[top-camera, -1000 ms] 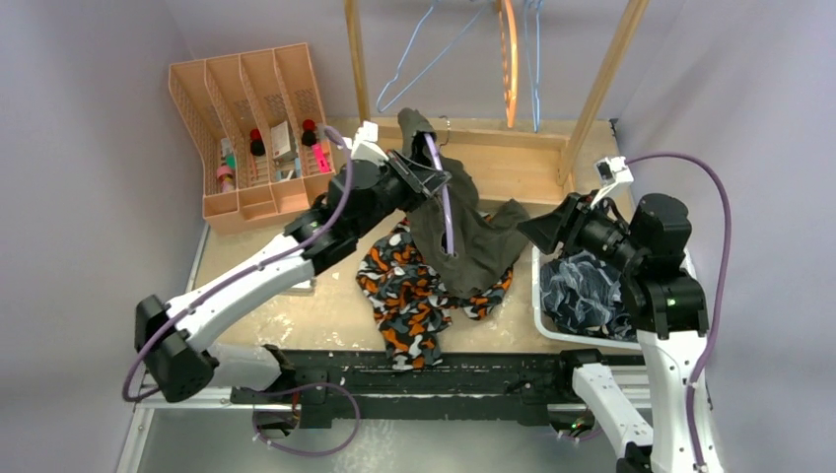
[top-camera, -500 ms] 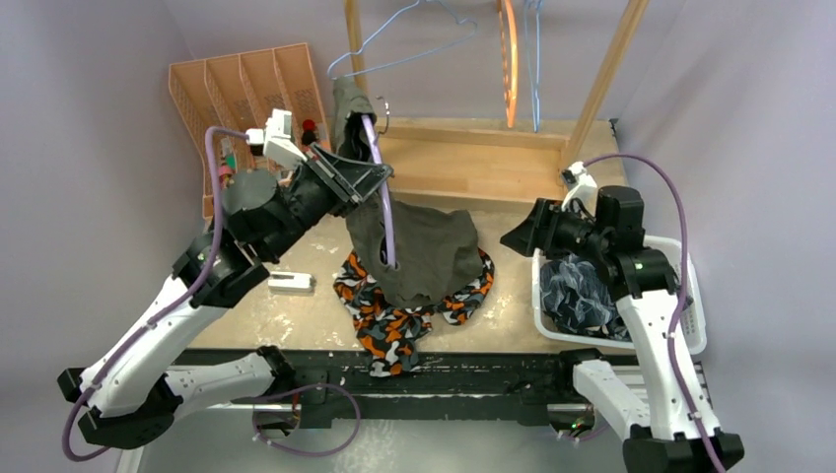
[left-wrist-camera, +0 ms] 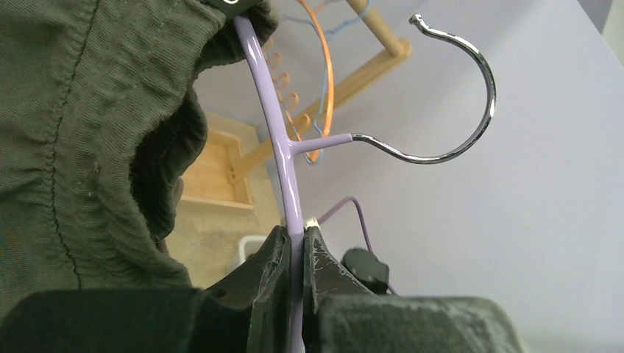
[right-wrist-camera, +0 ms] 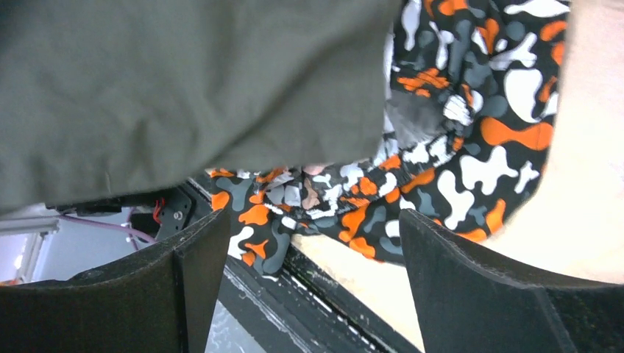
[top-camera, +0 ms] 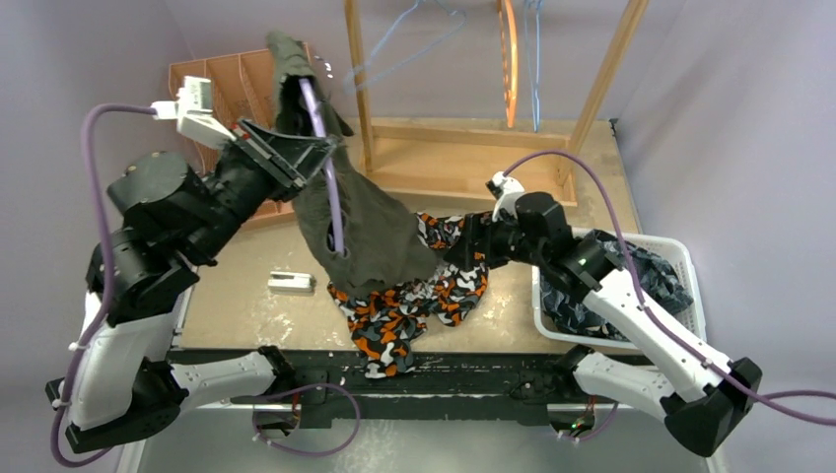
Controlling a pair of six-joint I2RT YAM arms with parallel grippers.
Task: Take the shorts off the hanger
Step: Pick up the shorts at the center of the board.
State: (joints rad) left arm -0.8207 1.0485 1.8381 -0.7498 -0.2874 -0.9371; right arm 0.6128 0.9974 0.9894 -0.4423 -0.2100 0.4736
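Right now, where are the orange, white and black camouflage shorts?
In the top view, the camouflage shorts lie mid-table by the near edge, partly under the hanging olive green shorts, left of the white plastic basket.

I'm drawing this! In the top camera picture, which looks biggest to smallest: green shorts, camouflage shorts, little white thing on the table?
Green shorts, held up nearer the camera.
Camouflage shorts, partly covered, so unsure.
Little white thing, clearly smallest.

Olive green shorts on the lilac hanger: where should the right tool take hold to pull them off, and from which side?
Probably the loose lower edge of the olive shorts, coming from the right. The left tool pinches the hanger up high, so the fabric hangs free there above the camouflage shorts, and the open right tool faces it.
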